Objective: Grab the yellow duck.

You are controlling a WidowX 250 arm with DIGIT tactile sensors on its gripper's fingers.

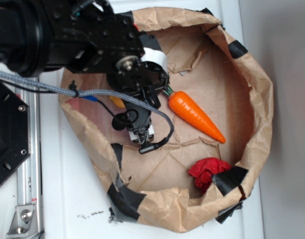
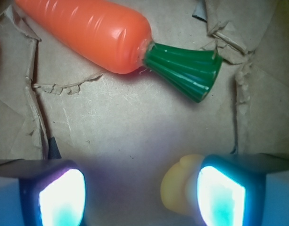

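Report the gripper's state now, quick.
Gripper: open, holding nothing; the yellow duck sits just inside one of the fingers, not clamped.

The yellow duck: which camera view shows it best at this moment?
The wrist view. There the yellow duck shows as a rounded yellow shape on the paper, partly behind one finger of the open gripper. In the exterior view the arm covers it; only a small yellow-orange sliver shows, which may be the duck.

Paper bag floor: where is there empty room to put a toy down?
Bare brown paper lies between the long orange plastic carrot and the crumpled red cloth. It is crowded under the black gripper, beside the small yellow rubber duck.
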